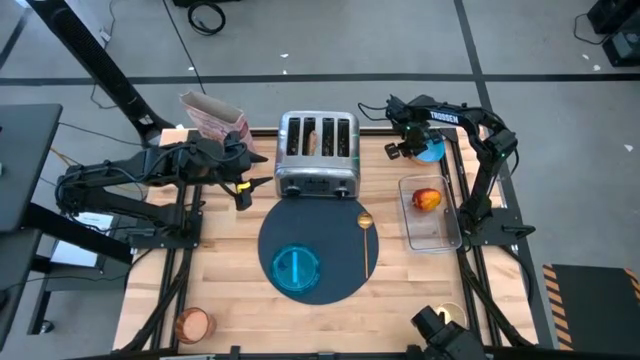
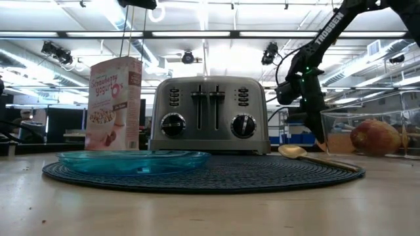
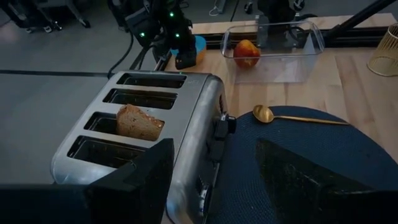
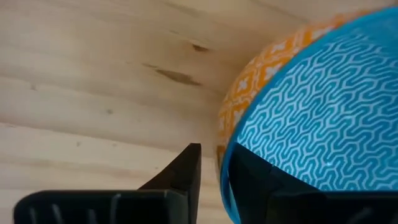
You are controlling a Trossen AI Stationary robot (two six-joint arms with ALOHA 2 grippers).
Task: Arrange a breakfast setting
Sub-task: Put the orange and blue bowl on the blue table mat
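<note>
Bowl (image 4: 311, 106), bright blue (orange-patterned outside), at table's far right corner, its rim between right gripper's (image 4: 214, 171) closing fingers. Plate (image 1: 295, 268) and spoon (image 1: 366, 240) lying on navy mat (image 1: 330, 215). Toast (image 3: 139, 123) upright in toaster (image 1: 317, 153). Left gripper (image 3: 211, 174) spread open, just beside toaster.

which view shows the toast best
Left wrist view: the toast sticks up from a toaster slot, crust visible. High view shows only its top edge; low view hides it behind the toaster; right wrist misses it.

Bright-blue bowl (image 4: 311, 93) – wavy white pattern inside, orange outside, teal plate (image 1: 295, 268), navy mat (image 1: 335, 225), gold spoon (image 1: 366, 232), chrome toaster (image 1: 317, 152)
</note>
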